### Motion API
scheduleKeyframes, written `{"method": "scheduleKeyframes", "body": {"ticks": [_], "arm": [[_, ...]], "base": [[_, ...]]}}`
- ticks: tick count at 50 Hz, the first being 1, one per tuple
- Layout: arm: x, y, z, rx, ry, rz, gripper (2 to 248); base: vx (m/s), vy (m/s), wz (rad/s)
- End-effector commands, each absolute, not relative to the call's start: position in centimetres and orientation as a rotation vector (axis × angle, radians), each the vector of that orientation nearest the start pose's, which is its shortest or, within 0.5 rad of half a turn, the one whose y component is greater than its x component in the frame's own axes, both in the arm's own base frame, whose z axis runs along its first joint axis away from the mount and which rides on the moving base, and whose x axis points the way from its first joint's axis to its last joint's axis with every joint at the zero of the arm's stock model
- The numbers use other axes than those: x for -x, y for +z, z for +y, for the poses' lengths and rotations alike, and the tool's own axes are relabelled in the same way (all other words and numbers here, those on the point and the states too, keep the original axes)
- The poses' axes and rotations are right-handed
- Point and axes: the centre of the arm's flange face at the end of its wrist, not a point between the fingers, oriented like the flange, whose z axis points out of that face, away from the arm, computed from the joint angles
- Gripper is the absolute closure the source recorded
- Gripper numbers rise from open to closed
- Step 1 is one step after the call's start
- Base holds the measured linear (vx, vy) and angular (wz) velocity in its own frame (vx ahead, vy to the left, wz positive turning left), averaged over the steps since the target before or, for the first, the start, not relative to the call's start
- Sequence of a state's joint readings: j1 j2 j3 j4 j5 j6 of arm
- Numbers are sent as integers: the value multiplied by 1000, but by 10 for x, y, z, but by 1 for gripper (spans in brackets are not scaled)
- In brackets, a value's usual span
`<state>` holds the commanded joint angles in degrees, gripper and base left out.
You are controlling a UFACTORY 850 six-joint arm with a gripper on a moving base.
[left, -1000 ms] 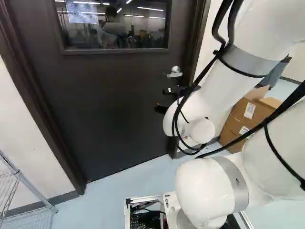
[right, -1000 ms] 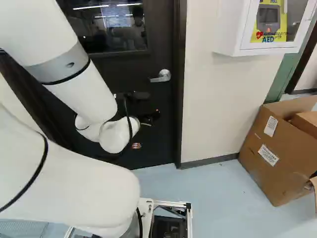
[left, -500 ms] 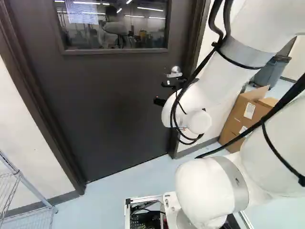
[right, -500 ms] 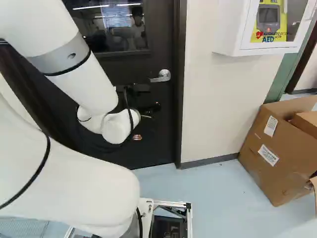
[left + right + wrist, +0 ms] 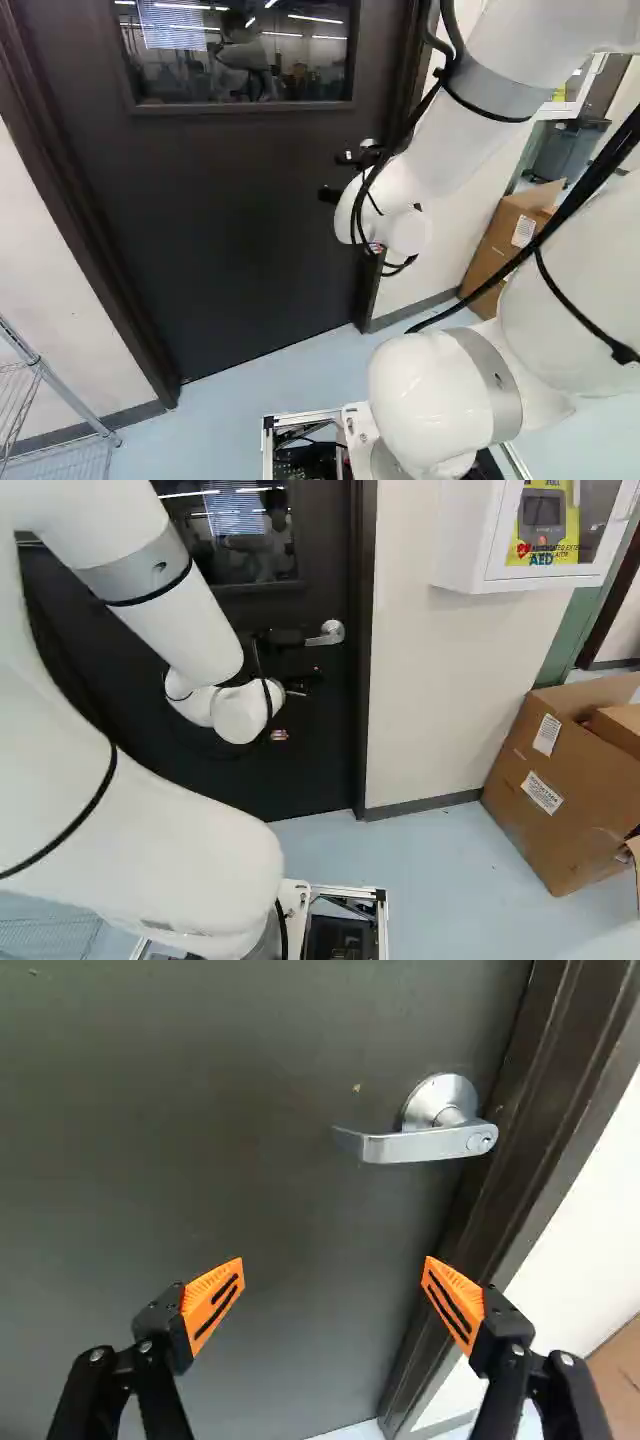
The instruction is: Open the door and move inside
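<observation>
Wrist view showed the gripper spread wide, its orange pads well apart. Ahead of them, the silver lever handle stuck out from the dark door, near the door frame. In the right base view the gripper overlapped the handle's free end, though whether they touched was hard to say. A cardboard box stood on the floor beyond the door frame.

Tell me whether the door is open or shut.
Shut. The door sits flush in its frame on the handle side, with no gap showing in the wrist view.
</observation>
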<state>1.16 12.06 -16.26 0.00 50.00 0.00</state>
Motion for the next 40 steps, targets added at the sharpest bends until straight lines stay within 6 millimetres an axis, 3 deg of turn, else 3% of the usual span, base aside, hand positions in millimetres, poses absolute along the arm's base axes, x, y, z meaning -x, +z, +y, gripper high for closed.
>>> {"method": "scheduleKeyframes", "body": {"ticks": [40], "arm": [[-366, 464, 8, 2326, -2088, -27, 3]], "base": [[0, 0, 0]]}}
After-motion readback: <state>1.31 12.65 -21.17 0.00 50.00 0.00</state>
